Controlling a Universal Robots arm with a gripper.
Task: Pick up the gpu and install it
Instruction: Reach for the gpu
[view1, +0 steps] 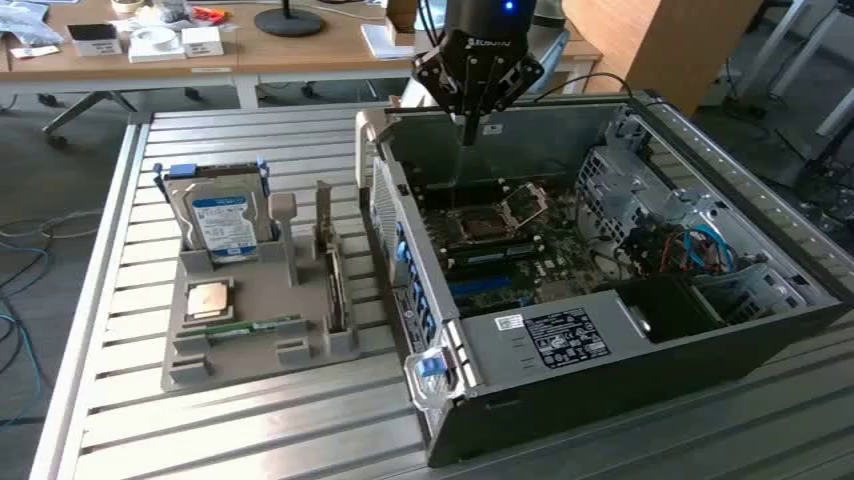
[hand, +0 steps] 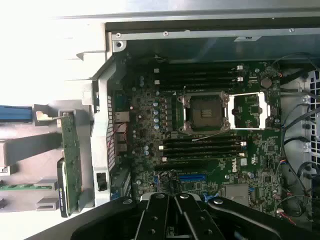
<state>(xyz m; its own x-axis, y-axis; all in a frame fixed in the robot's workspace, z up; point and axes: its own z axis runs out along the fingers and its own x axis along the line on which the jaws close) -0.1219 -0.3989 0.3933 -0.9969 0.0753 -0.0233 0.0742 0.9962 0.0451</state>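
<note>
Above the open case (view1: 667, 390), we see the gripper (view1: 467, 132) pressed together, empty.
The gpu (view1: 334, 285) stands upright in the grey rack (view1: 254, 352).

Exterior view high and off to one side, looking down across table (view1: 240, 430) into open case (view1: 667, 365), wrist view close above motherboard (hand: 150, 125), facing straight down, both catching motherboard, case wall, gpu (hand: 71, 160) in tray (view1: 260, 285).

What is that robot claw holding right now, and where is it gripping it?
Nothing. The gripper is shut and empty, hanging over the open computer case. The gpu stands on edge in the grey holder, well apart from the gripper.
</note>
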